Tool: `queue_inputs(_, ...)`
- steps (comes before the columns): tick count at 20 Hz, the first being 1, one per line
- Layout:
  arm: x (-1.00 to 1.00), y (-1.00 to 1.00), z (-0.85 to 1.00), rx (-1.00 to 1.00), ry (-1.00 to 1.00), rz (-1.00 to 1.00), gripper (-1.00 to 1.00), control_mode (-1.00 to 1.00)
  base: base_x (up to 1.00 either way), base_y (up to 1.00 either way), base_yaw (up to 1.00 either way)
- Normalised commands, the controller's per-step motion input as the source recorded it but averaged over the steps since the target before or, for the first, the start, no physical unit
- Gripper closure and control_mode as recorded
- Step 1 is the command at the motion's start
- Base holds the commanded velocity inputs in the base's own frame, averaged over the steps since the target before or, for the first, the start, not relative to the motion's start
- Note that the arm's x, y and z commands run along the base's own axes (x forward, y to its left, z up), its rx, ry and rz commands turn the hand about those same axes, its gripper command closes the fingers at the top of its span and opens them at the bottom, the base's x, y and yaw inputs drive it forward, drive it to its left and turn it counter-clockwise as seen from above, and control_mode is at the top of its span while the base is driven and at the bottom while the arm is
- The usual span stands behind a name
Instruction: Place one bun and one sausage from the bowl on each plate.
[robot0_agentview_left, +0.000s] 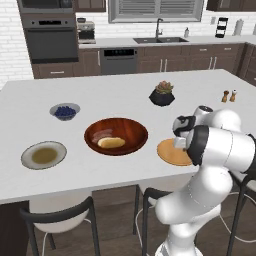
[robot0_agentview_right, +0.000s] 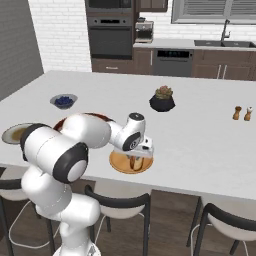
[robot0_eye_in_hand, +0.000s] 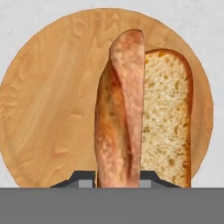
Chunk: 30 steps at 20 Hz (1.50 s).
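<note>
One sausage is clenched upright in the gripper over the orange plate. One bun lies in the bowl. Grey-rimmed plate sits left. No legible writing appears.

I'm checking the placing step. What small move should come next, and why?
Probably lower a little and open the fingers: the gripper holds a sausage over the orange-tan plate, beside a bun lying there.
</note>
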Motion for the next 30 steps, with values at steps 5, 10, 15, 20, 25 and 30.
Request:
queue_inputs(5, 0.26, 0.0, -0.01, 0.0, 0.0, 0.0, 1.0, -1.0, 0.0, 0.0, 0.0)
queue_inputs(10, 0.17, 0.0, -0.16, 0.0, 0.0, 0.0, 1.0, -1.0, 0.0, 0.0, 0.0)
queue_inputs(15, 0.13, 0.0, -0.2, 0.0, 0.0, 0.0, 1.0, -1.0, 0.0, 0.0, 0.0)
queue_inputs(20, 0.18, 0.0, -0.01, 0.0, -0.01, 0.0, -1.0, -1.0, 0.0, 0.0, 0.0)
queue_inputs(25, -0.04, 0.0, 0.11, 0.0, -0.05, 0.0, -1.0, -1.0, 0.0, 0.0, 0.0)
queue_inputs(30, -0.08, 0.0, 0.25, 0.0, -0.06, 0.0, -1.0, -1.0, 0.0, 0.0, 0.0)
